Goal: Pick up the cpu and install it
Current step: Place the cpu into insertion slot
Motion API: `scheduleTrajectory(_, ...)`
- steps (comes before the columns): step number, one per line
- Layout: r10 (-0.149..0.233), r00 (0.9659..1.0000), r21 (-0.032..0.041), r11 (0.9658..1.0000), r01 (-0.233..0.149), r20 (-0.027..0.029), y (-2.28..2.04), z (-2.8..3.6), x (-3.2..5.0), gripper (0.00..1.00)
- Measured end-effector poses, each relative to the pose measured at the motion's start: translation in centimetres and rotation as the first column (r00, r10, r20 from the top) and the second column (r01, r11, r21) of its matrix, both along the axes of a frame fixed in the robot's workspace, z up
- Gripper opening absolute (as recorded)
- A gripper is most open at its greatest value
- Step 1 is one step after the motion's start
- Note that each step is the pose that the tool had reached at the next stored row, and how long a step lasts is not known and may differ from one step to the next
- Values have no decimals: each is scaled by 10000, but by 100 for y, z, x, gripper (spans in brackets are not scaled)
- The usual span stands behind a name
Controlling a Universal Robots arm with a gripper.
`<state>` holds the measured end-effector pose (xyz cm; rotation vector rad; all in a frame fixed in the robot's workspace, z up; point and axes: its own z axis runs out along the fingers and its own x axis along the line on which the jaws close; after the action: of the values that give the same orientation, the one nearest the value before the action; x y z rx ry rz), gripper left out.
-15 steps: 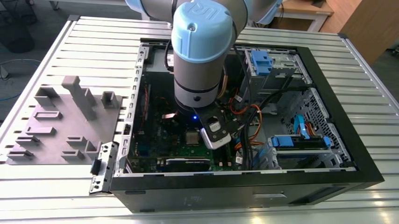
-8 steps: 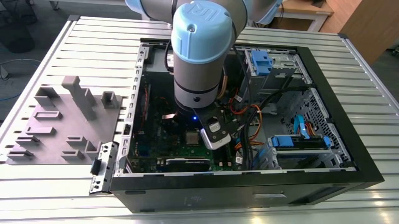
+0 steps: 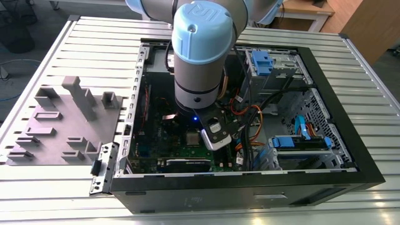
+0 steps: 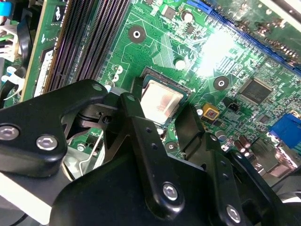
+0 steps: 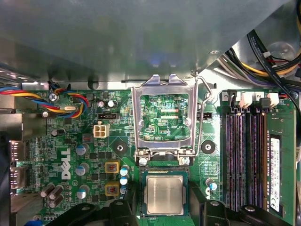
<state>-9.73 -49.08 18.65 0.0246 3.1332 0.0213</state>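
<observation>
Down inside the open computer case [image 3: 250,199], which lay on its side on the slatted metal desk [image 3: 93,42], my arm [image 3: 201,56] hung over the green motherboard [image 5: 120,134]. My claw [image 4: 157,106] was spread apart and gripped nothing. Its two black fingers [image 4: 141,136] stood one on each side of the socket [image 4: 169,80], and I could not make out any contact between them and the chip. The cpu [image 5: 164,195] lay flat in that socket with its silvery top upward and its thin pale rim showing all round, squarely between my fingertips in the first wrist view. The metal load plate [image 5: 136,117] was swung back from the socket on its hinge, and bare board showed through its square window. The thin wire lever [image 5: 202,127] ran along one side of the plate, raised rather than latched down. A row of long dark memory slots [image 5: 237,155] lay near the socket, parallel to the plate's long edge, and a memory stick [image 5: 275,165] sat in the one farthest from the chip. A twisted bundle of coloured wires [image 5: 28,94] crossed the far edge of the board, well apart from the socket. In the exterior view, orange and black cables [image 3: 250,117] trailed through the case on the exterior view's right of my wrist. A grey moulded tray [image 3: 62,122] with raised blocks rested on the desk just beside the case, on the exterior view's left.
</observation>
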Motion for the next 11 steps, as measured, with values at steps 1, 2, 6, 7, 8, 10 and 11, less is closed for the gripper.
scheduleTrajectory(1,1,10000,0,10000,-1,1,0,0,1,54)
scheduleTrajectory(2,0,10000,0,10000,0,1,0,0,1,54)
scheduleTrajectory(6,1,10000,1,10000,-1,1,0,-2,3,54)
scheduleTrajectory(7,1,10000,0,10000,-1,1,0,-2,3,54)
scheduleTrajectory(8,0,10000,0,10000,0,1,0,-2,3,54)
scheduleTrajectory(10,1,10000,1,10000,-1,2,0,-2,4,54)
scheduleTrajectory(11,2,10000,3,10000,-2,5,0,-3,6,55)
